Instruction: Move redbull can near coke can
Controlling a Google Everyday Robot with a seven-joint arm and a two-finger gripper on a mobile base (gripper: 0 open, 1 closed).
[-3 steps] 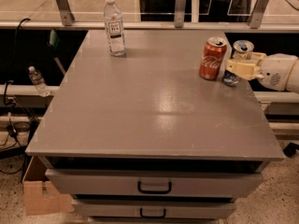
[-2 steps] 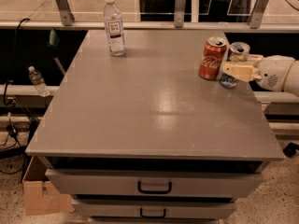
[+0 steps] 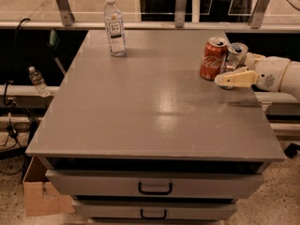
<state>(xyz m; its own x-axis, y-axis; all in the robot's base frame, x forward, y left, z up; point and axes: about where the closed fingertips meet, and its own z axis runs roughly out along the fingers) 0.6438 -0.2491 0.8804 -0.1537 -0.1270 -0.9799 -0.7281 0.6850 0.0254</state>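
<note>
The coke can [image 3: 213, 59], red with white script, stands upright near the right edge of the grey table [image 3: 140, 107]. The redbull can [image 3: 236, 54], slim and silver with a shiny top, is upright right beside it on its right, close enough that I cannot tell if they touch. My gripper [image 3: 233, 69] reaches in from the right and is open around the redbull can. One cream finger [image 3: 234, 78] lies in front of the can and the other is mostly hidden behind it. The can's lower part is hidden by the finger.
A clear plastic water bottle [image 3: 115, 26] with a white cap stands at the table's far left. A metal rail with brackets [image 3: 178, 6] runs behind the table. Drawers [image 3: 154, 187] are below the front edge. A second bottle [image 3: 37, 81] and a cardboard box [image 3: 37, 196] sit off the table at the left.
My gripper has opened, and the redbull can has moved left, closing the gap to the coke can. The coke can and water bottle have not moved.
</note>
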